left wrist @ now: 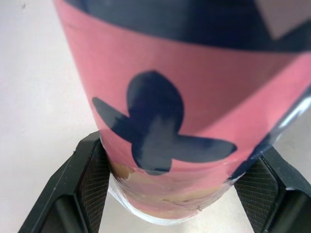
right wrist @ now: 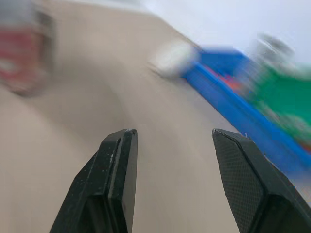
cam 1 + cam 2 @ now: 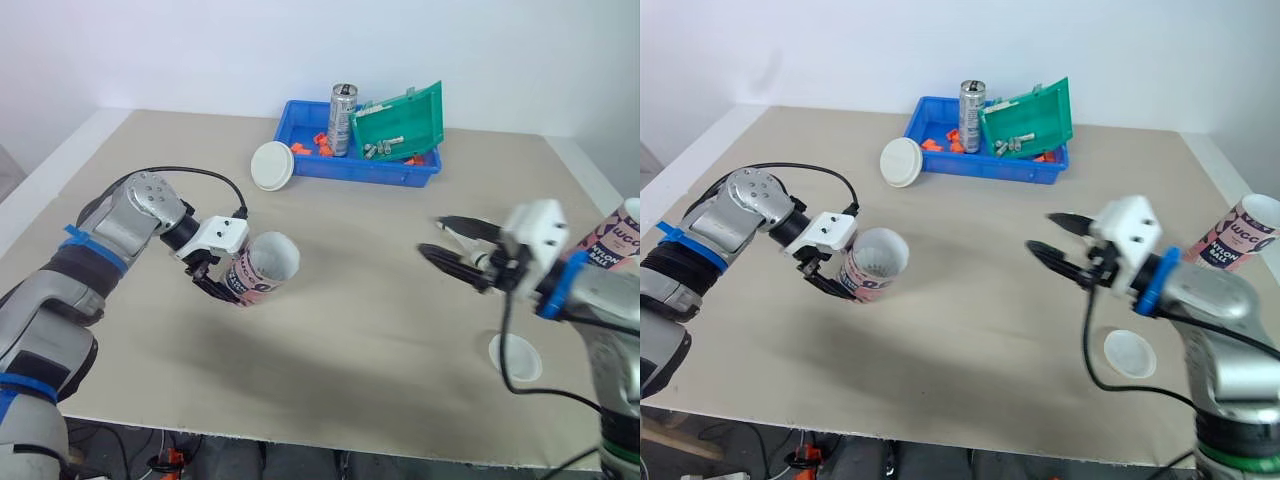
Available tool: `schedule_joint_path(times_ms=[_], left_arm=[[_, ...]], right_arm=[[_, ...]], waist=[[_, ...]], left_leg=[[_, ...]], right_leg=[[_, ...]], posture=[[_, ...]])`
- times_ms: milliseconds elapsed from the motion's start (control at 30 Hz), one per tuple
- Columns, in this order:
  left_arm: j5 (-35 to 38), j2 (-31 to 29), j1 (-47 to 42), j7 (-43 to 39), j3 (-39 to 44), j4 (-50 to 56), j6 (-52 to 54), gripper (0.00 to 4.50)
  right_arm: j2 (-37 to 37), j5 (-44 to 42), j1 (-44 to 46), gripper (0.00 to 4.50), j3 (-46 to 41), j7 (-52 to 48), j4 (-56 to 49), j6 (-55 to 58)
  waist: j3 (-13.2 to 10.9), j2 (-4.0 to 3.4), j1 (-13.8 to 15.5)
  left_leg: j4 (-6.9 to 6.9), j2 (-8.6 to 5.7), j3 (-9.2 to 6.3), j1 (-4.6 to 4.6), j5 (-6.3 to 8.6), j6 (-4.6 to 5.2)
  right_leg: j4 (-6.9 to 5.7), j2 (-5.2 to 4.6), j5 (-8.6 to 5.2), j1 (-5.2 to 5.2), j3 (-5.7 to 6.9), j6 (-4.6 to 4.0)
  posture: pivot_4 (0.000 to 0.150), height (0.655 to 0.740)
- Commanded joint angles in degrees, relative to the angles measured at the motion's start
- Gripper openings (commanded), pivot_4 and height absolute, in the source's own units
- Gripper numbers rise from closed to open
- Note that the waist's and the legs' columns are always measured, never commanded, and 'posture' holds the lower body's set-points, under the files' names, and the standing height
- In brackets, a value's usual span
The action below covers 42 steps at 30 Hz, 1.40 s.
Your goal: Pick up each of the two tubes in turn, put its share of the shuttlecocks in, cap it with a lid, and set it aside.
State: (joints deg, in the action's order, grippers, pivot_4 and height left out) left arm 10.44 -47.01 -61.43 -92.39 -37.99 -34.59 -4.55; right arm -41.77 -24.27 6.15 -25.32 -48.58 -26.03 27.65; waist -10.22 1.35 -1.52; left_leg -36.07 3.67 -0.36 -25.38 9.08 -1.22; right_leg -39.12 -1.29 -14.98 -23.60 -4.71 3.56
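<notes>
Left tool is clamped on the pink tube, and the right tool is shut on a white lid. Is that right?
Not quite. The right tool is open and holds nothing, as the right wrist view shows. The white lid near it lies on the table. The left tool is indeed clamped on the pink tube.
</notes>
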Motion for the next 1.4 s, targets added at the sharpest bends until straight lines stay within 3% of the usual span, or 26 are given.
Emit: schedule_joint_path(times_ms=[33, 300, 600, 1067, 1167, 1300, 1400], left_arm=[[-0.3, -1.1, 0.5, -0.1, -0.4, 0.5, 0.3, 3.37], [-0.5, 0.1, 0.2, -0.1, 0.0, 0.1, 0.2, 3.37], [-0.8, 0.7, 0.4, -0.1, 0.8, 0.3, 0.2, 3.37], [-1.4, 0.4, 1.6, -0.1, 2.3, 1.5, 0.8, 3.37], [-1.6, 0.4, 1.7, -0.1, 2.6, 1.9, 1.0, 3.37], [-1.7, 0.4, 2.0, -0.1, 2.9, 2.3, 1.2, 3.37], [-1.9, 0.3, 2.3, -0.1, 3.1, 2.5, 1.2, 3.37]], right_arm=[[-1.3, -0.1, -7.6, 2.70, -8.9, 0.8, -1.6, 0.2], [-0.7, 3.3, -13.8, 2.70, -8.8, 3.6, 6.4, -2.8], [0.0, 8.6, -4.5, 2.70, -0.7, 8.1, 23.7, -9.1], [1.8, 10.9, 5.3, 2.70, 6.1, 10.4, 36.4, -14.2], [2.1, 10.9, 6.4, 1.93, 6.4, 11.1, 37.5, -15.2], [1.4, 9.9, 5.0, 0.22, 5.3, 10.9, 34.2, -14.6], [-0.5, 8.7, 2.7, 0.05, 3.6, 9.8, 27.7, -13.4]], waist=[[0.0, 0.00, 0.0], [0.0, 0.01, -0.4], [0.0, -0.08, -0.5], [0.0, -0.08, -0.5], [0.0, -0.08, -0.5], [0.0, -0.08, -0.5], [0.0, -0.09, -0.5]], left_leg=[[0.00, 0.00, -0.01, 0.04, 0.00, 0.00], [-0.26, -0.01, 0.07, 0.15, 0.00, 0.00], [-0.26, -0.10, 0.11, 0.07, 0.00, 0.00], [-0.27, -0.13, 0.05, 0.03, 0.01, 0.01], [-0.26, -0.13, 0.05, 0.03, 0.01, 0.01], [-0.25, -0.14, 0.04, 0.02, 0.01, 0.02], [-0.25, -0.14, 0.04, 0.02, 0.01, 0.02]], right_leg=[[0.00, 0.01, 0.00, 0.03, 0.01, -0.01], [0.00, -0.04, 0.01, 0.19, -0.08, -0.21], [0.03, -0.09, -0.06, 0.17, -0.16, -0.12], [0.03, -0.06, -0.07, 0.17, -0.16, -0.07], [0.03, -0.05, -0.07, 0.18, -0.16, -0.07], [0.03, -0.05, -0.09, 0.18, -0.16, -0.05], [0.03, -0.06, -0.09, 0.18, -0.16, -0.04]], posture=[[0.150, 0.7061], [0.150, 0.7061], [0.150, 0.7061], [0.150, 0.7061], [0.150, 0.7061], [0.150, 0.7061], [0.150, 0.7061]])
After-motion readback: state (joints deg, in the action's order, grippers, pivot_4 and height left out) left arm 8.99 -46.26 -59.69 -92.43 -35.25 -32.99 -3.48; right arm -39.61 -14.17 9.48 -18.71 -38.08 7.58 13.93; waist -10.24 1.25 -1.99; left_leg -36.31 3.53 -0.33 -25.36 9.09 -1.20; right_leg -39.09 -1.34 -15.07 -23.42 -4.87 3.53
